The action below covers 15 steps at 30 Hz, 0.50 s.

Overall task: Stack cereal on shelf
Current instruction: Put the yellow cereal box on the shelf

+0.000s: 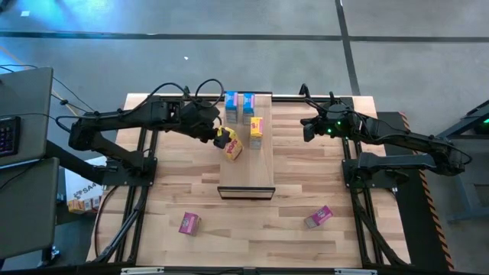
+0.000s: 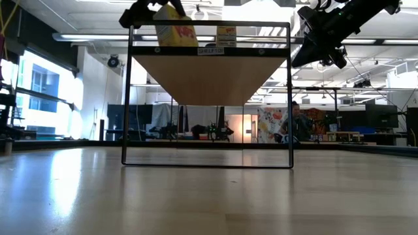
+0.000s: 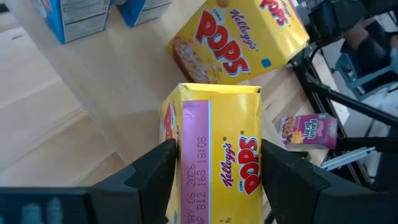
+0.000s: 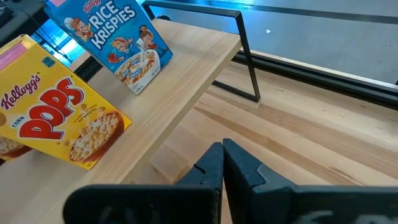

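The shelf (image 1: 256,172) is a pale plank raised on a black frame (image 2: 125,98). Two blue cereal boxes (image 1: 231,105) (image 1: 247,105) stand at its far end, and a yellow box (image 1: 256,131) stands just nearer. My left gripper (image 1: 221,137) is over the shelf's left edge, shut on a second yellow box (image 1: 231,147). My right gripper (image 1: 309,129) hovers right of the shelf, shut and empty. Two pink boxes (image 1: 189,223) (image 1: 318,217) lie on the tabletop near its near edge. My left gripper (image 3: 214,180) pinches the yellow Pops box (image 3: 217,143) between its two fingers (image 3: 149,174), one on each of two opposite faces, with the narrow panel bearing the pink stripe (image 3: 194,155) showing between them. The box sits tilted over the shelf (image 2: 175,29); whether it touches the plank I cannot tell.
The near half of the shelf (image 1: 248,179) is bare. A laptop (image 1: 23,99) sits on a stand left of the table. The tabletop (image 1: 260,229) has open room between the pink boxes. A person (image 2: 297,121) shows in the room beyond.
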### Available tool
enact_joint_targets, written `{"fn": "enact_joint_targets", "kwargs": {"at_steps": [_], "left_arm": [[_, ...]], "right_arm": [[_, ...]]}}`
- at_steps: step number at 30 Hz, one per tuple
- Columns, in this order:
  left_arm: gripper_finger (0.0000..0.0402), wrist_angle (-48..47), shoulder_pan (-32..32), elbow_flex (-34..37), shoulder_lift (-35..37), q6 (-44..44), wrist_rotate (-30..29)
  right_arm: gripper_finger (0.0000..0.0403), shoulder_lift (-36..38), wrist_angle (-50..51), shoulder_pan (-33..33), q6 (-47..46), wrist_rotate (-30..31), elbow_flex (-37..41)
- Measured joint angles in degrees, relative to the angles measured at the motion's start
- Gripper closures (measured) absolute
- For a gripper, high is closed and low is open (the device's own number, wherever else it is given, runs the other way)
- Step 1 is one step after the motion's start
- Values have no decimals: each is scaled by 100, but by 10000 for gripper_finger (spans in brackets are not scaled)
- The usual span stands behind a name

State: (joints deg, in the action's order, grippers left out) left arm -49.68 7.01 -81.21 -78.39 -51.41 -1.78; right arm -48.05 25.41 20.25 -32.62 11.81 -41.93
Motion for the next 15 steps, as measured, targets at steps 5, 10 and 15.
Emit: {"fn": "enact_joint_targets", "kwargs": {"at_steps": [5, 10, 15], "left_arm": [[190, -3, 15, 0, 0, 59, -176], [190, -1, 14, 0, 0, 91, -364], [190, -12, 13, 0, 0, 65, -586]], "right_arm": [[403, 0, 0, 1, -55, -29, 0], [403, 0, 0, 2, -55, -31, 0], [403, 0, 2, 1, -50, -33, 0]]}}
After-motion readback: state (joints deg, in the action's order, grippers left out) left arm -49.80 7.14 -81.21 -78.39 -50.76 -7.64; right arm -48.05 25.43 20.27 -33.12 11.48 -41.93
